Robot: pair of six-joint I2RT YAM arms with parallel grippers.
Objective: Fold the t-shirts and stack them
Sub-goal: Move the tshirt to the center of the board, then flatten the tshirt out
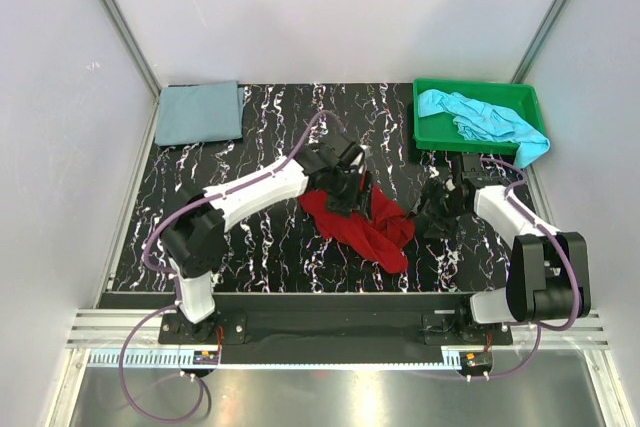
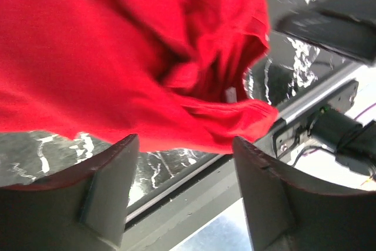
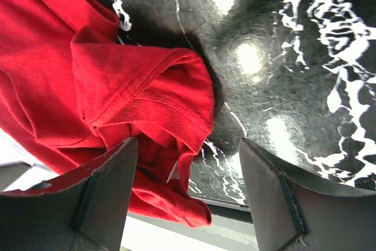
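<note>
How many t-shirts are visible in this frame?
3. The red t-shirt lies crumpled mid-table; the grey-blue t-shirt sits folded at the far left corner; the turquoise t-shirt is bunched in the green tray, far right, spilling over its edge. No others show.

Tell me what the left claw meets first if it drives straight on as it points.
Probably the deep red t-shirt, bunched right ahead of the open left claw; depth is hard to judge.

Lab cell: white panels [image 1: 330, 7], aluminium rails [image 1: 330, 331]
</note>
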